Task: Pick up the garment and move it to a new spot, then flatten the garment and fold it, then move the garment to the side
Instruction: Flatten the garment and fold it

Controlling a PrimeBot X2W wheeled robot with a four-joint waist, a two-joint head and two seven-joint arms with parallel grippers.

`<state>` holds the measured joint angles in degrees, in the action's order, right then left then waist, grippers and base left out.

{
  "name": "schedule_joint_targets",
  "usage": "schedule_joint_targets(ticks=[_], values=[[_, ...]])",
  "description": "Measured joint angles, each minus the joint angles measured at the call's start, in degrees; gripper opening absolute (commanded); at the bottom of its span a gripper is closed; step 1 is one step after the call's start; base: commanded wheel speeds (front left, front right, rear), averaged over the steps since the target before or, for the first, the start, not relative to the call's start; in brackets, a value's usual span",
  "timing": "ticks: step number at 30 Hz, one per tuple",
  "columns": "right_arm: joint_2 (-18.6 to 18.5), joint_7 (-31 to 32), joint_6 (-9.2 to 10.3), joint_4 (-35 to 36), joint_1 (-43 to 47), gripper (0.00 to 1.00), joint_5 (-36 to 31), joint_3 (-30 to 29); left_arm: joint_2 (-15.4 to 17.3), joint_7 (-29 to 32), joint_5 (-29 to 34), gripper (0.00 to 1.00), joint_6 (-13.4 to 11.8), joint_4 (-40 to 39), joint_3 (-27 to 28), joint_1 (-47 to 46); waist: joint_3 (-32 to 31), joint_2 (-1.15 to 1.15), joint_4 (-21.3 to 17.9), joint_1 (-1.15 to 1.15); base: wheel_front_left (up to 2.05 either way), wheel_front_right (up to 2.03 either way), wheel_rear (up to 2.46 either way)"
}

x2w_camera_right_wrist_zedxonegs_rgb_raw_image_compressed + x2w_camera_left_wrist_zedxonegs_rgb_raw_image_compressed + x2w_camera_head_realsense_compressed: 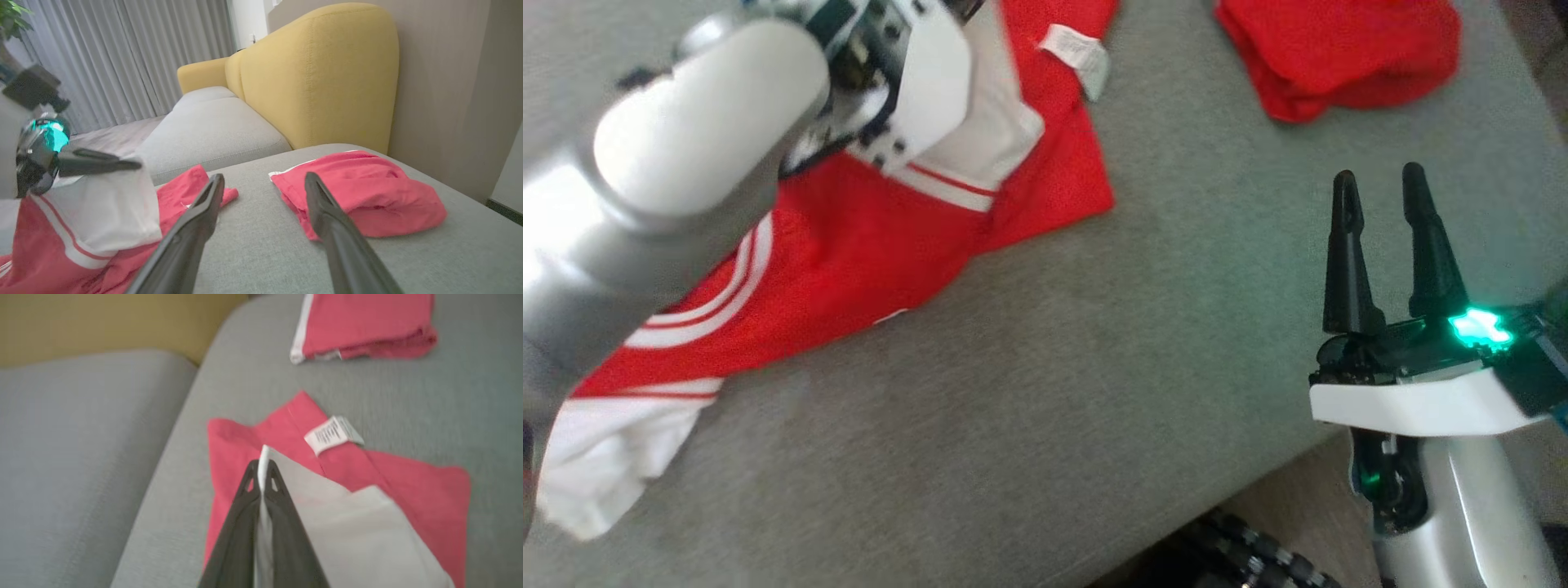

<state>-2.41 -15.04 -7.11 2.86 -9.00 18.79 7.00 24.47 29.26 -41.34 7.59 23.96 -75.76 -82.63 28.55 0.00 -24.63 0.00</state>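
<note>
A red garment (849, 261) with white stripes and white sleeve ends lies spread on the grey cushion at the left of the head view. My left gripper (261, 473) is shut on a white sleeve (347, 522), pinching its edge and holding it lifted above the red cloth; the same gripper (130, 164) and the raised white cloth (110, 212) appear at the left of the right wrist view. A white care label (333, 435) sits on the red fabric beyond the fingertips. My right gripper (1380, 188) stands open over bare cushion at the right, nothing between its fingers.
A second red garment, folded (1339, 53), lies at the far right of the cushion (1135, 327). A yellow sofa back (318, 77) rises behind it and a lower grey seat (212, 126) lies beyond. The cushion's front edge drops to the floor near my right arm.
</note>
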Motion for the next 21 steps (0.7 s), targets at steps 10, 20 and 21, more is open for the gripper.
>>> schedule_joint_targets(ticks=[10, 20, 21], values=[[-1.22, 0.01, 0.00, -3.82, -2.65, 1.00, -5.65, -1.63, -1.30, -15.88, -6.20, 0.00, 0.00, -2.33, 4.64, -3.81, -3.22, 0.00, 10.61, -0.01, 0.00, 0.00, 0.00], [-5.44, 0.00, 0.00, -7.90, -0.46, 1.00, -5.76, -4.38, 14.03, -19.61, -12.78, 0.00, -5.50, -25.35, 11.03, 3.34, -8.83, 0.00, 21.11, -0.01, 0.00, 0.00, 0.00], [-5.58, 0.00, 0.00, -8.13, 0.19, 1.00, -5.76, -4.48, 16.02, -19.85, -13.16, 0.00, -6.77, -27.95, 11.49, 4.48, -9.39, 0.00, 21.94, -0.01, 0.00, 0.00, 0.00]])
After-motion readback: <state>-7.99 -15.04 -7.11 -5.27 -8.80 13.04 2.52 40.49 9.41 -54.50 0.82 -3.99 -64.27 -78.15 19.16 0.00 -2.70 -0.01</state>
